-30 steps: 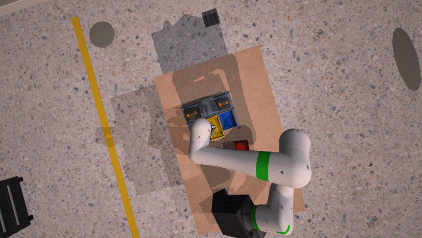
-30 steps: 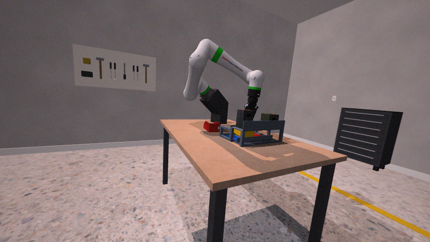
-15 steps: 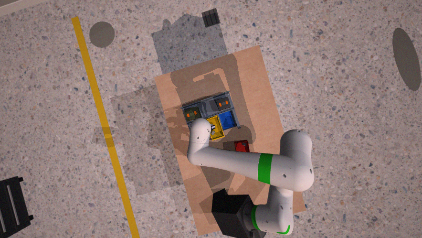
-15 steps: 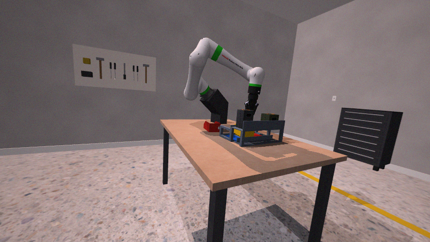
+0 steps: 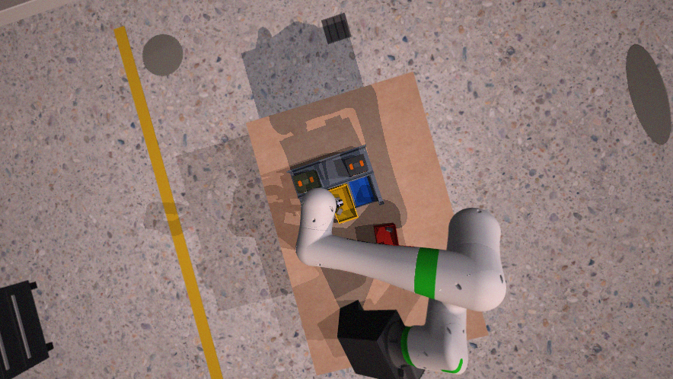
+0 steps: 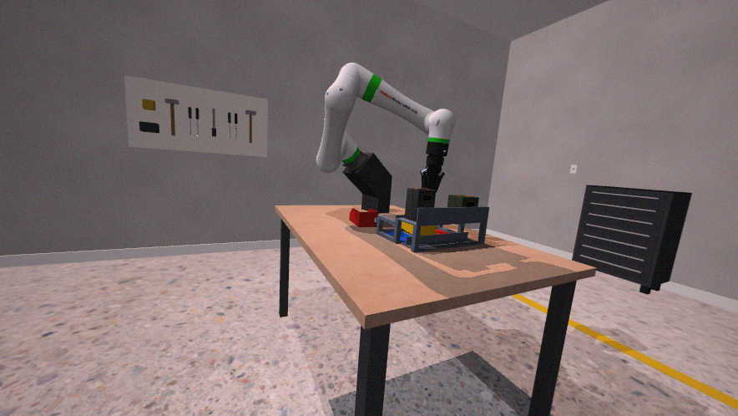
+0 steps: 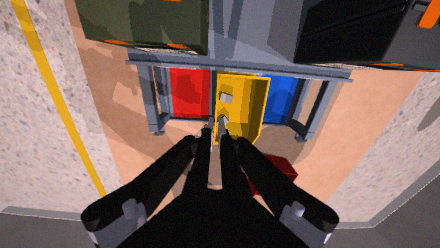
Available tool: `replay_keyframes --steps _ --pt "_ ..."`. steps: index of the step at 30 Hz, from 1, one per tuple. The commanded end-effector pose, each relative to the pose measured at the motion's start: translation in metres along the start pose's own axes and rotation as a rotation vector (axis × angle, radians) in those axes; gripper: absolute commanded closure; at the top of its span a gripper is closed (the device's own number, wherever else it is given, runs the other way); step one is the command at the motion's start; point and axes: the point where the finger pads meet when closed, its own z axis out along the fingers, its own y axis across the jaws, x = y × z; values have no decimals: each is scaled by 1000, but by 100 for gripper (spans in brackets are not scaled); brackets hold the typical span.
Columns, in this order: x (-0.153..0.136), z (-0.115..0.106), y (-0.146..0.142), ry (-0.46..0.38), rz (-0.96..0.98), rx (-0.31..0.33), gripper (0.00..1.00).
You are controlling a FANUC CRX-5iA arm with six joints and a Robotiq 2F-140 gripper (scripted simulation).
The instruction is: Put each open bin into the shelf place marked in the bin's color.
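The hand [image 5: 339, 203] [image 6: 432, 188] [image 7: 215, 124] was closed, seemingly on nothing, near the yellow bin's [image 5: 350, 203] [image 6: 423, 230] [image 7: 257, 107] side wall. That bin sat mid-shelf [image 5: 380, 202] [image 6: 452, 214] [image 7: 240, 67], jutting forward; the red bin [image 5: 386, 234] [image 6: 362, 217] [image 7: 279, 166] lay before the shelf. Both looked like light, stiff, smooth plastic, best pinched by a thin wall; loose grey parts [image 7: 226, 97] might slide.

- The arm [image 5: 367, 256] [image 6: 402, 98] was bent at the elbow [image 5: 477, 285] [image 6: 341, 88].
- In the top view, the forearm extended from the elbow toward 9 o'clock.
- In the exterior view, the wrist [image 6: 440, 124] was oriented toward 6 o'clock.
- The gripper [image 5: 339, 203] [image 6: 432, 188] [image 7: 215, 124] was nearly fully closed, with nothing clamped.
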Motion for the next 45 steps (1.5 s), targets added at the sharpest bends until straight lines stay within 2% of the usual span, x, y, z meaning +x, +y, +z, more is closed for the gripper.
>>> replay_keyframes --steps 1,14,43,44,45 --pt "0 -5 0 0 0 0 94" --pt "-2 -23 0 0 0 0 94" --pt "-4 -33 0 0 0 0 94" --pt "-4 -33 0 0 0 0 100" --pt "-4 -33 0 0 0 0 100"
